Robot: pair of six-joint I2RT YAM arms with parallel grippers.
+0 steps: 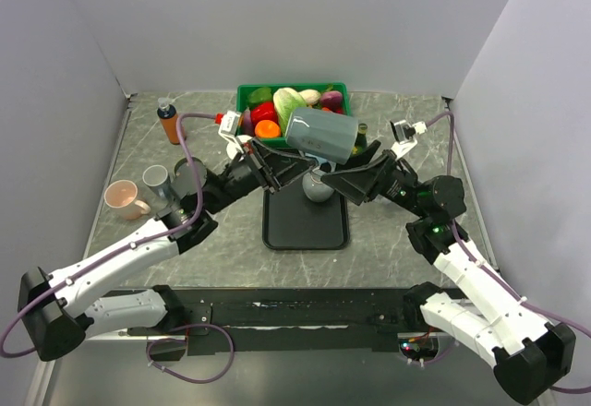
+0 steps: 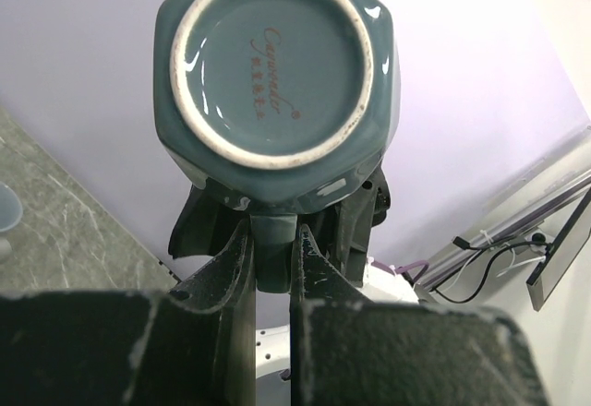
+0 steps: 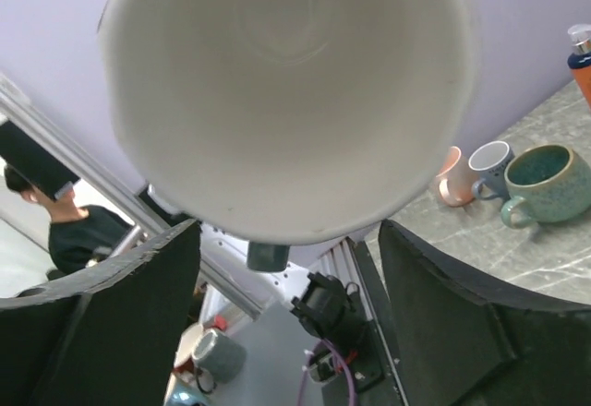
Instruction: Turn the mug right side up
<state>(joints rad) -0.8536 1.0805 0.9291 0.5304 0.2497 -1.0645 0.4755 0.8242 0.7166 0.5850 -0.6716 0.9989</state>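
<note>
The left gripper (image 1: 297,166) is clamped on the handle (image 2: 273,244) of a teal mug (image 1: 321,136), holding it sideways in the air above a black tray (image 1: 305,231), while the right gripper (image 3: 288,231) gapes wide around its mouth.

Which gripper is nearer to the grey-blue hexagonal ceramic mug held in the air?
Left. The left gripper is shut on the mug by its handle; the right gripper faces its open mouth, jaws spread, not gripping.
</note>
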